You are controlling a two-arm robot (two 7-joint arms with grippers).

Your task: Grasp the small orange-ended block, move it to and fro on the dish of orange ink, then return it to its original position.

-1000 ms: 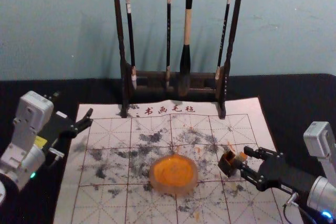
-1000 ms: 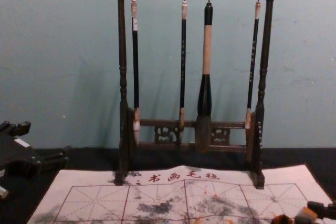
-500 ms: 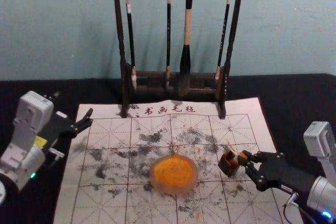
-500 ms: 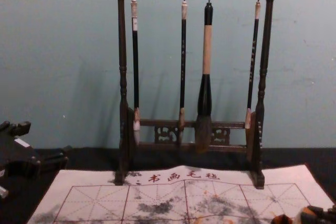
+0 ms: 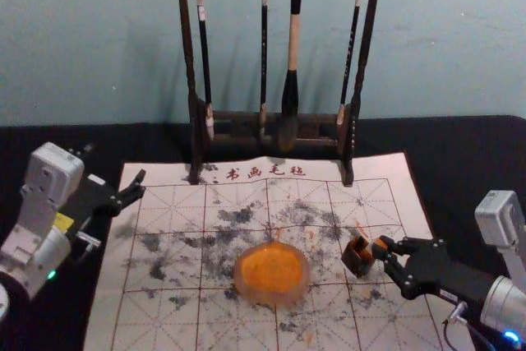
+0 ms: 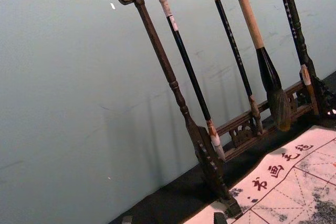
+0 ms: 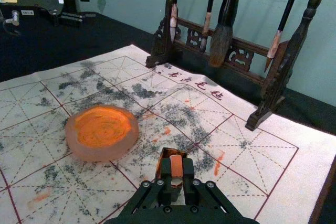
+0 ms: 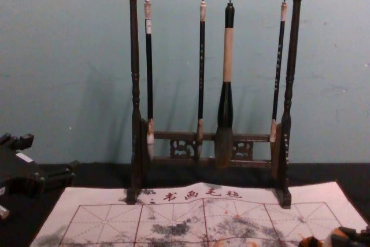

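My right gripper (image 5: pixel 385 251) is at the right of the felt mat in the head view. Seen in the right wrist view, the right gripper (image 7: pixel 177 174) is shut on the small orange-ended block (image 7: pixel 176 165), its fingers on either side. The block (image 5: pixel 380 247) stands against the right side of a dark open box (image 5: pixel 357 258). To the left of both lies the round dish of orange ink (image 5: pixel 272 273). My left gripper (image 5: pixel 138 187) is parked open over the mat's left edge; its fingertips also show wide apart in the left wrist view (image 6: pixel 173 219).
A dark wooden rack (image 5: pixel 195 139) with several hanging brushes stands across the back edge of the ink-stained mat (image 5: pixel 164 318). The black tabletop (image 5: pixel 460 154) extends around the mat, and a wall rises behind the rack.
The right gripper's fingers have come together on the block since a second ago. The block's orange face looks turned and slightly shifted; the left arm, dish and box have stayed put.
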